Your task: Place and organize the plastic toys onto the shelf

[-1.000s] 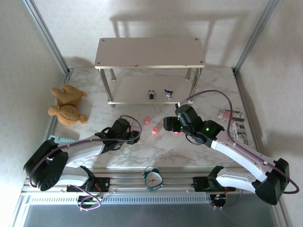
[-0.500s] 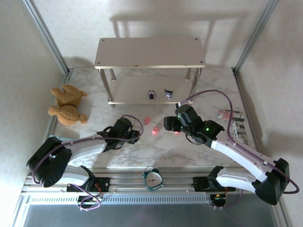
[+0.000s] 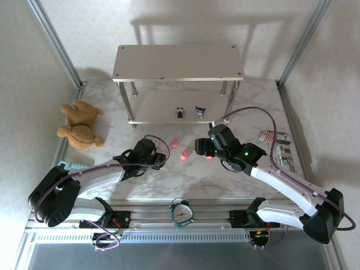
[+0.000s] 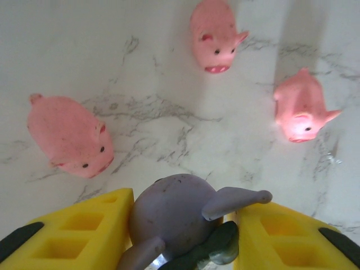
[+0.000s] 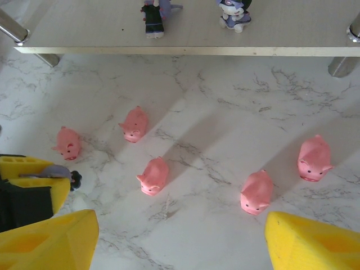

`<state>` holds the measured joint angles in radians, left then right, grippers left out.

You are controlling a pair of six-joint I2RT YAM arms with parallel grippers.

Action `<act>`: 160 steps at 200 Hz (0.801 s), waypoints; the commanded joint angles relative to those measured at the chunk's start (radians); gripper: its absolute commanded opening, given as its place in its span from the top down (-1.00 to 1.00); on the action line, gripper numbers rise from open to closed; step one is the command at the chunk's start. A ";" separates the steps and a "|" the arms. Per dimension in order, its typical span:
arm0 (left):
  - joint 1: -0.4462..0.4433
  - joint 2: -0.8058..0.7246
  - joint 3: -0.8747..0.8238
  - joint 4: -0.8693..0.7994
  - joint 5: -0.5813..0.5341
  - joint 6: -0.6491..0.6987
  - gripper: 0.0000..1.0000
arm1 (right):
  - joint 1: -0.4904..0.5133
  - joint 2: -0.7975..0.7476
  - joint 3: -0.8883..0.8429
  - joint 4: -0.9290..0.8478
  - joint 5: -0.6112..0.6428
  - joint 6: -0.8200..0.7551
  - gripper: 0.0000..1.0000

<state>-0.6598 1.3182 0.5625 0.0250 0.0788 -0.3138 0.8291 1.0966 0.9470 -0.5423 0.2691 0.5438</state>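
Two dark toys (image 5: 153, 14) stand together on the lower board of the shelf (image 5: 191, 35), so the left gripper (image 4: 183, 228), closed on a third purple toy (image 4: 169, 211) low over the desk (image 5: 225, 112), will likely add it there, while the right gripper (image 5: 180, 242) hangs wide open and empty above five pink pigs (image 5: 152, 175).

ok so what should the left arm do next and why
Probably lift straight up a little. The left gripper has its yellow fingers on both sides of the purple figurine, which looks gripped. Three pink pigs lie close around it, so rising first should clear them before carrying it to the shelf, where two dark figurines stand on the lower board.
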 commanded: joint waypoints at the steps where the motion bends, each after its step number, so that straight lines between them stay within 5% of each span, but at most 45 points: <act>1: -0.002 -0.040 0.080 -0.039 -0.028 0.053 0.37 | 0.007 -0.005 0.001 0.014 0.027 0.015 -0.56; 160: 0.301 0.383 0.652 -0.200 0.146 0.349 0.38 | 0.004 0.014 0.030 0.014 0.040 -0.011 -0.58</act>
<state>-0.3878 1.6588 1.1568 -0.1337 0.1833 -0.0154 0.8291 1.0969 0.9474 -0.5415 0.2798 0.5430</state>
